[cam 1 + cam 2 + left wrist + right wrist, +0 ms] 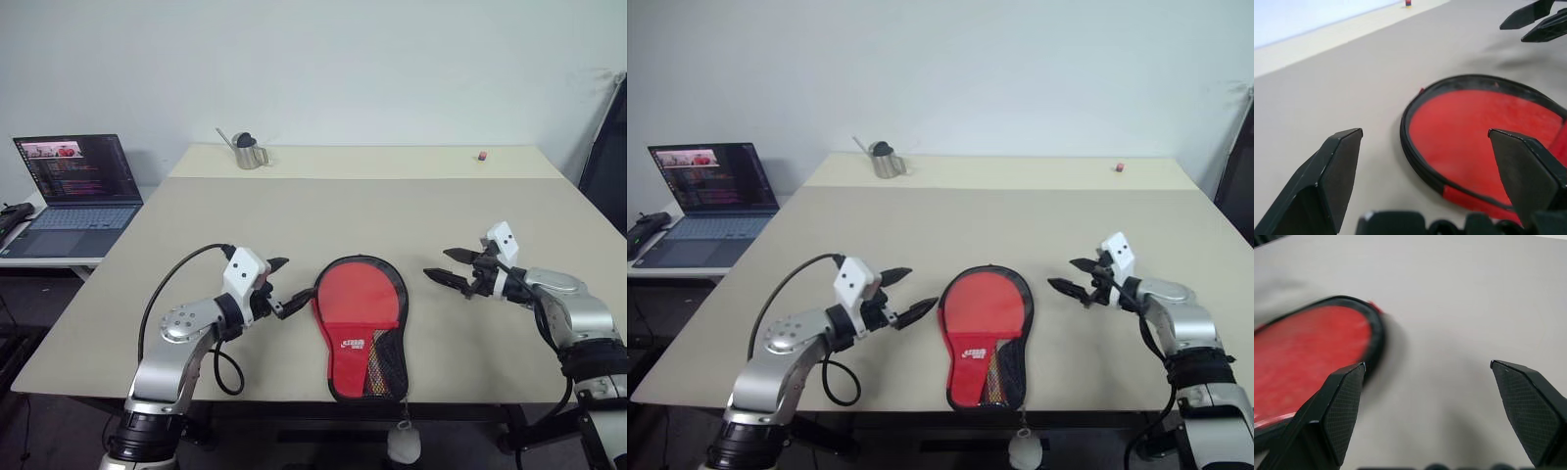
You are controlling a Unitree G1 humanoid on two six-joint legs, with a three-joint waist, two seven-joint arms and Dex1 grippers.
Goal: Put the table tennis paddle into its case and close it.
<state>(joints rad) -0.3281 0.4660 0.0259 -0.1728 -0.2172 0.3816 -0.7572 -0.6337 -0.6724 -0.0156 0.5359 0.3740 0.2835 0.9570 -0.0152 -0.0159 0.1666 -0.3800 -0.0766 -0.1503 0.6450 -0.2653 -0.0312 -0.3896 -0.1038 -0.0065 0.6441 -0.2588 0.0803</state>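
**Case flat between two open pincers**

A white pom-pom (403, 443) hangs off the table's (294, 215) near edge, below the case (361, 325), which lies red side up, handle end toward the robot. The left pincer (285, 286) sits just beside its left rim, fingers spread, holding nothing. The right pincer (454, 266), equally wide and empty, hovers near its right.

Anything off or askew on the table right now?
Nothing damaged or spilled. One oddity: the case's white pom-pom dangles over the table's near edge. Both grippers, left and right, are open beside the case.
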